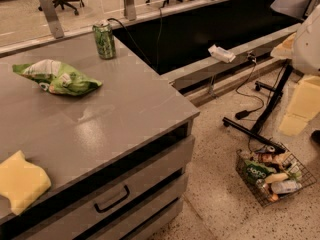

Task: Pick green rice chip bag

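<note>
The green rice chip bag [59,77] lies flat on the grey counter [125,109] at its far left; it is lime green with white patches and pointed ends. My gripper [294,76] is at the right edge of the view, off the counter and over the floor, far to the right of the bag. Its two pale fingers [300,106] stand apart with nothing between them. The white arm body [309,39] sits behind them.
A green drink can [104,40] stands upright at the counter's back edge. A pale-yellow sponge [20,181] lies at the front left. On the floor at the right are a wire basket of snacks [272,176], a black stand [265,109] and cables.
</note>
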`<state>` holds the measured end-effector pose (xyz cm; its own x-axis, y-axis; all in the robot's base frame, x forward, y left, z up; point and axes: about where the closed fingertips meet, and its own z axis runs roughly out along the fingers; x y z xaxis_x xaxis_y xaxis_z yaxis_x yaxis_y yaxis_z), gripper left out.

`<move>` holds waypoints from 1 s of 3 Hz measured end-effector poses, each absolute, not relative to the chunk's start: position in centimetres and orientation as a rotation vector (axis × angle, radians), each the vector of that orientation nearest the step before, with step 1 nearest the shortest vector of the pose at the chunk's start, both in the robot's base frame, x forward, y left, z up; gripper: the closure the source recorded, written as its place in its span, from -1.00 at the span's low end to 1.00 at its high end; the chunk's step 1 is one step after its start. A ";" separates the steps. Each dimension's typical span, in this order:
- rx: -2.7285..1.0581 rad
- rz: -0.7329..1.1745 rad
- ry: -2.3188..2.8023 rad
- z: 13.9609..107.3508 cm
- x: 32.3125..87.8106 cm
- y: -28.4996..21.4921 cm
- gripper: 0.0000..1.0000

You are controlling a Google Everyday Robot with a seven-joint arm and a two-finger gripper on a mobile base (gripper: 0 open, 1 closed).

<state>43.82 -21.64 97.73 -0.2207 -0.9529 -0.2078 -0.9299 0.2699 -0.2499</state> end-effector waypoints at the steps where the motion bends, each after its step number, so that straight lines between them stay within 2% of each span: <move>1: -1.722 -0.104 2.225 97.8 43.9 -21.6 -1.00; 2: -1.741 -0.053 2.115 98.6 47.0 -19.6 -1.00; 3: -1.786 0.015 1.939 100.2 52.7 -14.6 -1.00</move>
